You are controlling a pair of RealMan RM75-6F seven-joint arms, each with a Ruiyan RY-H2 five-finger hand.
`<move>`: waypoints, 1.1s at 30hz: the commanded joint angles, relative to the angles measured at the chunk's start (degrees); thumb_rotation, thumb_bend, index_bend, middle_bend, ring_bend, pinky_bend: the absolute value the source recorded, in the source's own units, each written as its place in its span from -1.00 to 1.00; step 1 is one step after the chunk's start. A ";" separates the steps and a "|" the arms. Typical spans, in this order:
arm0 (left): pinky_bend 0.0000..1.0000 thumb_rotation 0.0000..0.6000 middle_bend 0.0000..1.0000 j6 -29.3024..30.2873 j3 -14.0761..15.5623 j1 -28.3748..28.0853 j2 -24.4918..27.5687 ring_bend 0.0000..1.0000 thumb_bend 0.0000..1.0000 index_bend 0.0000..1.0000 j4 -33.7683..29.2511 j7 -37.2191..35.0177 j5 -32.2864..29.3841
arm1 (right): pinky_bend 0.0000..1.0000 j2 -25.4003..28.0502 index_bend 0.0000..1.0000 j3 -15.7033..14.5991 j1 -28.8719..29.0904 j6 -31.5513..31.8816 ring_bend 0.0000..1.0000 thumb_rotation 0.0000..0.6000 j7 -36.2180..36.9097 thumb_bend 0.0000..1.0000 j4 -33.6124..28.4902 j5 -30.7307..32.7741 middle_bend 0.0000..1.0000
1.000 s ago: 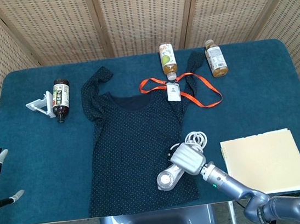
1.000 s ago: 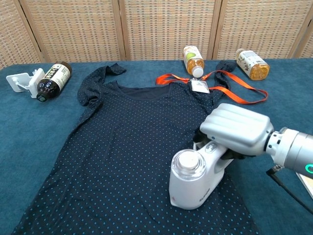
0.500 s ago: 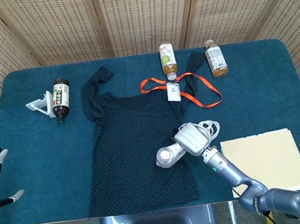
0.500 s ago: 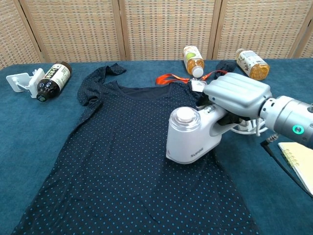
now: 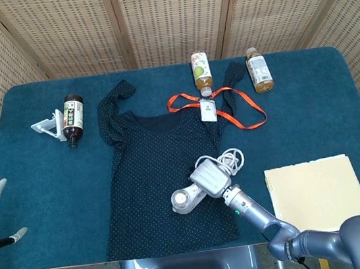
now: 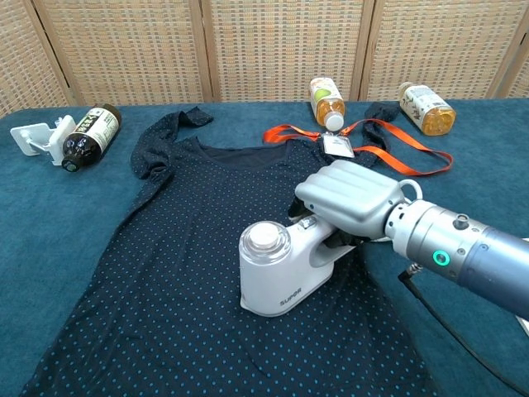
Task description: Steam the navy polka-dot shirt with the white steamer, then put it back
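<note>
Steaming underway: right hand (image 6: 351, 201) fingers grip the white steamer (image 6: 277, 269) on the polka-dot shirt (image 6: 198, 248); next, sweep unsteamed fabric.

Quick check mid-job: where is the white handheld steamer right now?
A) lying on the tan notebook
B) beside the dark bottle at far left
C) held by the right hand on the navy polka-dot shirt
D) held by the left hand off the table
C: the right hand grips the white handheld steamer, whose base sits on the navy polka-dot shirt.
</note>
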 commanded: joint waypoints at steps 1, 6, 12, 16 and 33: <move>-1.00 1.00 -1.00 -0.11 0.00 -0.07 0.04 -1.00 -1.00 -1.00 0.14 0.05 0.01 | 1.00 -0.85 0.61 -0.76 0.18 -0.40 0.51 1.00 -0.37 1.00 -0.07 -0.49 0.29; -1.00 1.00 -1.00 -0.34 0.02 -0.11 -0.09 -1.00 -1.00 -1.00 0.45 -0.06 -0.15 | 1.00 -3.38 0.61 -2.55 0.55 -0.90 0.51 1.00 -1.49 1.00 -1.62 -2.05 0.29; -1.00 1.00 -1.00 -0.65 0.09 -0.24 -0.33 -1.00 -1.00 -1.00 0.68 0.23 -0.20 | 1.00 -5.80 0.61 -3.46 1.26 -1.12 0.51 1.00 -3.03 1.00 -3.99 -3.73 0.29; -1.00 1.00 -1.00 -0.60 0.12 -0.20 -0.42 -1.00 -1.00 -1.00 0.79 0.27 -0.21 | 1.00 -6.85 0.61 -3.73 1.48 -1.45 0.51 1.00 -3.92 1.00 -4.20 -4.13 0.29; -1.00 1.00 -1.00 -0.28 0.10 -0.05 -0.47 -1.00 -1.00 -1.00 0.54 0.65 -0.20 | 1.00 -2.72 0.61 -1.06 -0.97 1.60 0.51 1.00 0.18 1.00 5.66 -1.37 0.29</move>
